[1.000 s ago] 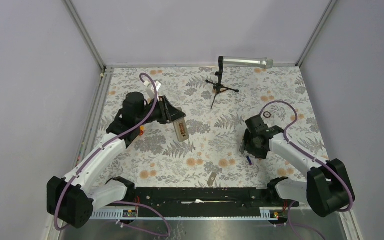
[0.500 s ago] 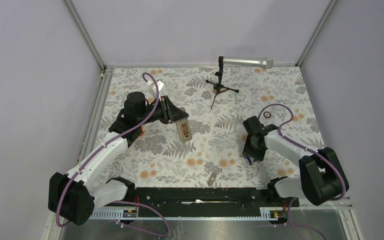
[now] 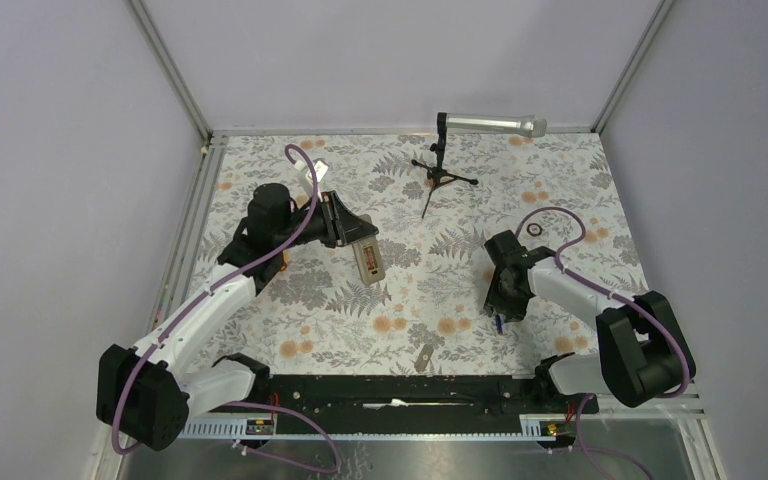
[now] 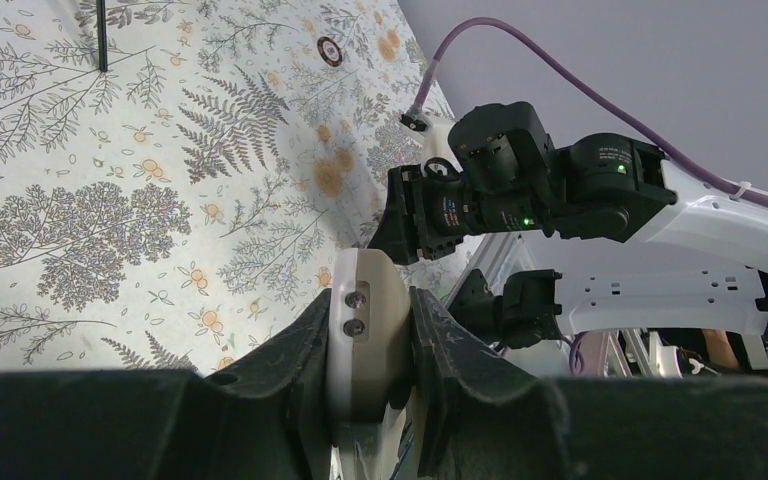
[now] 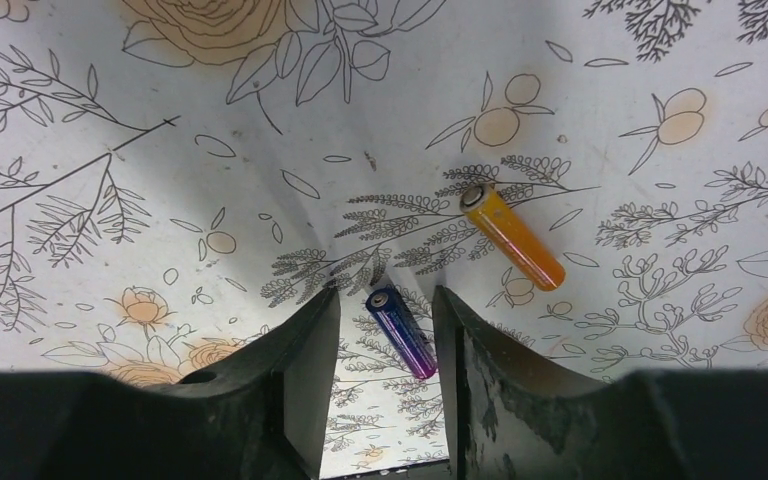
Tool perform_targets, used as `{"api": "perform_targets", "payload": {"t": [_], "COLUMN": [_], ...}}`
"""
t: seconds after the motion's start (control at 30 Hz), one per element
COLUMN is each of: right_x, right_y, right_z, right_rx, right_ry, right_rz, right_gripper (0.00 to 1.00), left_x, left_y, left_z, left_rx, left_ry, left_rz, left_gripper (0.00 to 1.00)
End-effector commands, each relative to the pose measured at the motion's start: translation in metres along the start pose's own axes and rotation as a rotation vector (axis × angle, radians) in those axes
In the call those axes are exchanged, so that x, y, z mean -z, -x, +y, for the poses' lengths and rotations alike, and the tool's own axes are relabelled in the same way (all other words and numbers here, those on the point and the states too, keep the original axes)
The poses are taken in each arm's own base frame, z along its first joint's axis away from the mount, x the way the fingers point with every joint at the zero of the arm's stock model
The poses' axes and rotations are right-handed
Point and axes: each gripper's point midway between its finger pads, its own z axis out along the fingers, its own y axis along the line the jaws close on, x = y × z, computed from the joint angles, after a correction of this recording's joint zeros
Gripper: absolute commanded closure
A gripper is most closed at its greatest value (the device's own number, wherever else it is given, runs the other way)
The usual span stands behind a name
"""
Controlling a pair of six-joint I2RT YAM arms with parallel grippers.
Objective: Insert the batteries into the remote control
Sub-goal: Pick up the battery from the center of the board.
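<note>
Between parted, empty right fingers (image 5: 295, 375): slim dark blue-purple battery (image 5: 400, 332), long axis 11-to-5 o'clock; orange battery (image 5: 512, 237) off at 2 o'clock. Within clamped left fingers (image 4: 285, 370): white oblong remote (image 4: 365, 335).

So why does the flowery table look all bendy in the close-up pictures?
Right wrist view: the lens probably bends the cloth, and a grey shadow sits round the purple battery; the orange battery looks sharp. Left wrist view: same bend. Top view: the cloth's edges run straight.
</note>
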Motion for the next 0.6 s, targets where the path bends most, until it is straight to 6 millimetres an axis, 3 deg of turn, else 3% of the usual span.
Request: {"api": "perform_targets", "payload": {"t": [0.0,0.37,0.57], "right_x": [0.001,0.001,-0.002], "right_y": [-0.013,-0.033,-0.026], "right_z": [-0.004,-0.014,-0.016], "right_rx": [-0.039,-0.069,-0.064], "right_ry": [-0.012,-0.04,-0.071], "right_rz": [0.05,0.118,0.095], "right_gripper": [0.53,0.55,0.71], "left_x": [-0.001,-0.002,-0.003], "left_y": [0.011,0.011,0.013], "left_z": [-0.012,-0.011,-0.012], "left_rx": [-0.047,-0.044,-0.041], "left_ry": [-0.059,-0.062,-0.068], "left_rz": [-0.033,-0.035,-0.039], "left_gripper": [1.0,1.0,1.0]}}
